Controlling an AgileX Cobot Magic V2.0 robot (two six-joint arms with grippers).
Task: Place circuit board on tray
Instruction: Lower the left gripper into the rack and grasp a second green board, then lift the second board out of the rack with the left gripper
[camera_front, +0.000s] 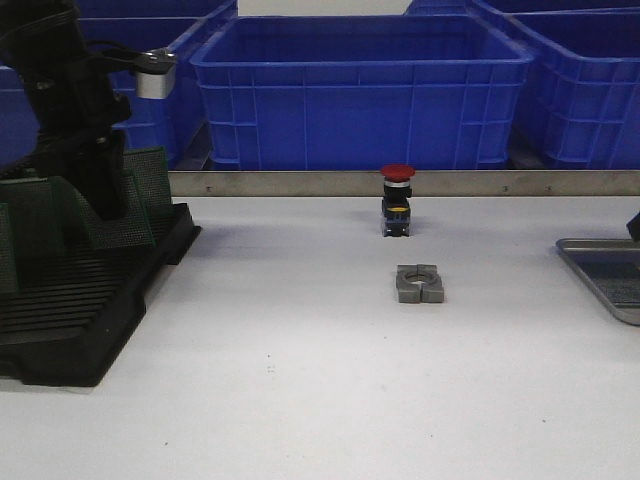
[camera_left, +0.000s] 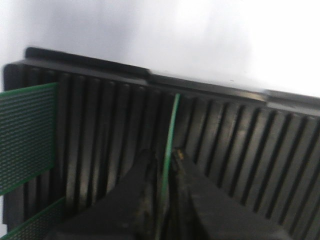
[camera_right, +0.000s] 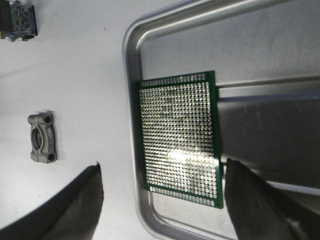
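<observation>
A circuit board (camera_left: 167, 150) is being gripped edge-on by the left gripper (camera_left: 162, 172), upright in the rack (camera_left: 240, 145). The tray (camera_front: 610, 275) lies far right, under the spread right gripper (camera_right: 162, 200), already bearing another board (camera_right: 180, 137).

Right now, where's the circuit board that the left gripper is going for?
In the left wrist view, the circuit board stands on edge in a slot of the black rack, between the left gripper fingers; the front view puts that rack at the table's left side.

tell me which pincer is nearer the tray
Right. The right pincer hangs open directly over the tray; the left pincer is across the table at the black rack, closing on a board.
</observation>
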